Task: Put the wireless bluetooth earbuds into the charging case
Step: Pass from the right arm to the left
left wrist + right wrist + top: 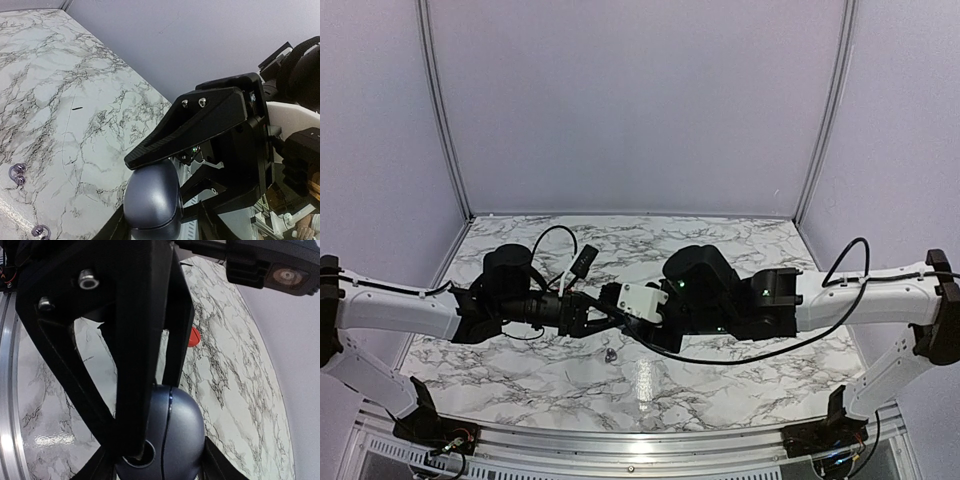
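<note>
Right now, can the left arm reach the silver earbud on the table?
Probably not yet: the left gripper is at the charging case the right gripper holds. The earbud itself lies uncovered on the table.
</note>
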Available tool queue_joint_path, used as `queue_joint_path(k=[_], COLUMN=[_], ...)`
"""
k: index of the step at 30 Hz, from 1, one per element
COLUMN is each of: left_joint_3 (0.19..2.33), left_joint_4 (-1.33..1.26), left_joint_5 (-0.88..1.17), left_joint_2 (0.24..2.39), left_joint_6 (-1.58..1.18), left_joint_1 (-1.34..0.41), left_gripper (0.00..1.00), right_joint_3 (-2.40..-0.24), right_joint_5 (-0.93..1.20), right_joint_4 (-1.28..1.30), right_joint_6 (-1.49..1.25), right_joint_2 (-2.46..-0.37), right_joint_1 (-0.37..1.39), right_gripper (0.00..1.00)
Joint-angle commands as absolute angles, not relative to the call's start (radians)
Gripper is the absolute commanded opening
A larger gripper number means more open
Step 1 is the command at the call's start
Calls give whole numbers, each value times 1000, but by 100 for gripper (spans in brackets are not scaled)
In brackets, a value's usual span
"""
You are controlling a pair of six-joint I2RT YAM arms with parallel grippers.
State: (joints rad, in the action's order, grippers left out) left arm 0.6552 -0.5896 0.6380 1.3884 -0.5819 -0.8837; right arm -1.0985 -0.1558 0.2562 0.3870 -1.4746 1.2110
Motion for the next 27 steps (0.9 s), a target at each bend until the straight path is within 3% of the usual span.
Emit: queue_joint_path(k=[1,17,27], left_joint_3=[666,684,687], left_joint_4=[-707,-735,-735], left_joint_5=[661,658,652], left_joint_2=[1397,1434,1443], left_joint_6=[-608,-640,-647], left_joint_1=[-896,-902,-903], left_gripper=[45,43,35], right_joint_3=[-1132,-1143,-1134], right_joint_5=[-185,-201,-235], right_joint_4=[237,227,219], right_joint_6=[396,393,388], right_joint_2=[-1447,-1439,-1428], right_joint_1=[1224,1227,1229], right_gripper=[38,38,38])
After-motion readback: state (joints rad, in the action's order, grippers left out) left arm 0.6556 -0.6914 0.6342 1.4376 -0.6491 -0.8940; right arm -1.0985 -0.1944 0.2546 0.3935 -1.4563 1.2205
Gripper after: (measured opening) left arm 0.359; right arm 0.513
